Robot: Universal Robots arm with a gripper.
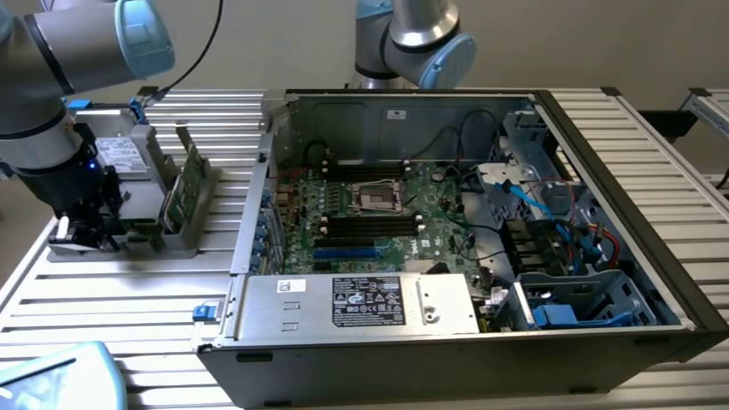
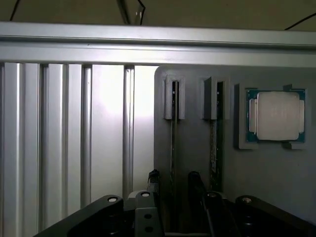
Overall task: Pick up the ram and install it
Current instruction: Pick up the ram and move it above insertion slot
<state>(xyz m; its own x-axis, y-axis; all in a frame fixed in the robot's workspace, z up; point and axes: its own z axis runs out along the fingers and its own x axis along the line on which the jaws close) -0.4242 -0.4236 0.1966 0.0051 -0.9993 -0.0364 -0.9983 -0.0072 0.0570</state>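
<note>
You are hovering the half-open end effector (image 2: 174, 175) astride the ram (image 2: 174, 133), at nine o'clock of the case (image 1: 376, 128); gripping calls for staying centred.

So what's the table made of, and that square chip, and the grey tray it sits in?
The table: probably aluminium, silvery ribbed slats, dull shine. The square chip: pale metal-looking lid on a green board. The grey tray: likely plastic, matte, no gleam.
</note>
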